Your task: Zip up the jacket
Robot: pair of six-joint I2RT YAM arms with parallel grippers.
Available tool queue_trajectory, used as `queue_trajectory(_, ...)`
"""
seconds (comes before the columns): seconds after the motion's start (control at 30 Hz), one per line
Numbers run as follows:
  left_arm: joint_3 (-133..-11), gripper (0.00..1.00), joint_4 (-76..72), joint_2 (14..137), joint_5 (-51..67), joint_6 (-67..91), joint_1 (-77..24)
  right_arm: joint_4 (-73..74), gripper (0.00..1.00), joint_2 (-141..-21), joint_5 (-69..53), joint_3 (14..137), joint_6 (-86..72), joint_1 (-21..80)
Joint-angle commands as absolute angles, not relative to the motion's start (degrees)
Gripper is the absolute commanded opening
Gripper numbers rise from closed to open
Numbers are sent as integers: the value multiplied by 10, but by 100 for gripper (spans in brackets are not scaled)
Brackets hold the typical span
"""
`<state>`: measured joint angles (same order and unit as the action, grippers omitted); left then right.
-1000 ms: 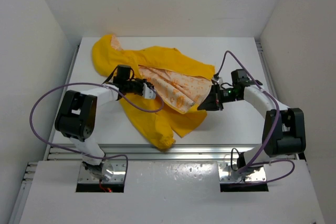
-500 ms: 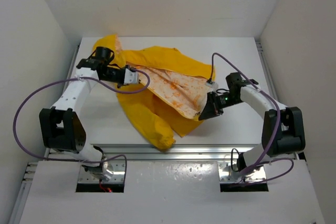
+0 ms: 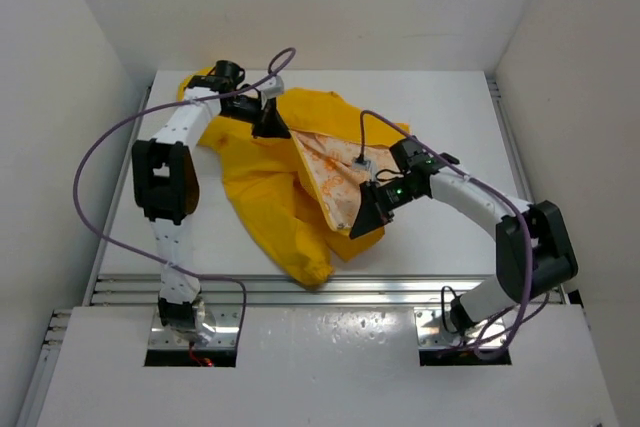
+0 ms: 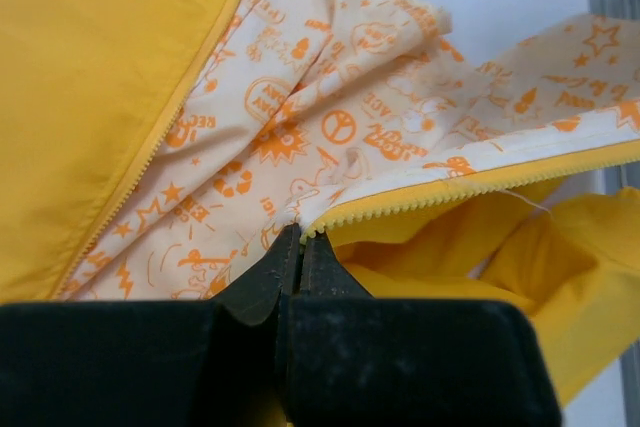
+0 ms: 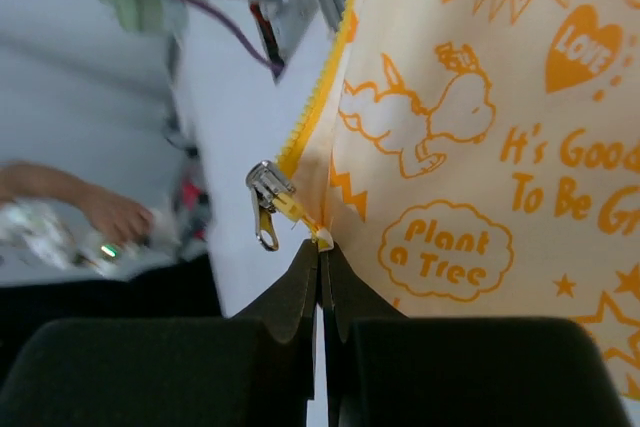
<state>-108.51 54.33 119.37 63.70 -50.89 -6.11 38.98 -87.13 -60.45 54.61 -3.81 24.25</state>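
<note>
The yellow jacket (image 3: 265, 202) lies open on the white table, its cream lining (image 3: 335, 172) with orange print showing. My left gripper (image 3: 272, 127) is at the jacket's far side near the hood, shut on the end of a front edge with yellow zipper teeth (image 4: 450, 195). My right gripper (image 3: 362, 222) is shut on the bottom corner of the same front flap and holds it lifted. In the right wrist view the jaws (image 5: 320, 247) pinch the corner just below the silver zipper slider (image 5: 266, 187). The two front edges are apart.
The table (image 3: 450, 107) is boxed in by white walls at the back and sides. A metal rail (image 3: 400, 287) runs along its near edge. Purple cables loop over both arms. A blurred hand (image 5: 100, 212) shows beyond the table in the right wrist view.
My left arm has risen and moved a little toward the jacket's far side. My right gripper has pulled the lined flap leftward and nearer, narrowing the open lining.
</note>
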Motion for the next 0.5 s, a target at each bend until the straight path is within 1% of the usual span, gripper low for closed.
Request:
queue_trajectory(0.0,-1135,0,442,1227,621,-417,-69,392,0,-910,-653,516,-141,165)
queue_trajectory(0.03,-1135,0,400,1233,612,-408,-75,367,0,-926,-663,508,-203,147)
queue_trajectory(0.07,-1129,0,369,1233,603,-370,-81,307,0,-939,-685,474,-278,130)
queue_trajectory(0.1,-1112,0,340,1233,597,-357,-81,242,0,-941,-691,461,-343,87)
queue_trajectory(0.13,-1102,0,278,1233,587,-340,-81,219,0,-939,-690,450,-369,75)
queue_trajectory(0.17,-1092,0,245,1233,578,-289,-81,187,0,-936,-679,425,-407,56)
queue_trajectory(0.23,-1078,0,188,1233,542,-265,-87,201,0,-939,-673,418,-435,39)
queue_trajectory(0.3,-1078,0,170,1233,492,-258,-94,255,0,-966,-666,428,-416,28)
queue_trajectory(0.33,-1069,0,132,1233,473,-245,-101,280,0,-978,-664,424,-415,13)
queue_trajectory(0.37,-1069,0,115,1233,458,-220,-101,281,0,-985,-659,413,-426,9)
queue_trajectory(0.47,-1063,0,91,1245,421,-207,-112,266,0,-989,-643,393,-446,-20)
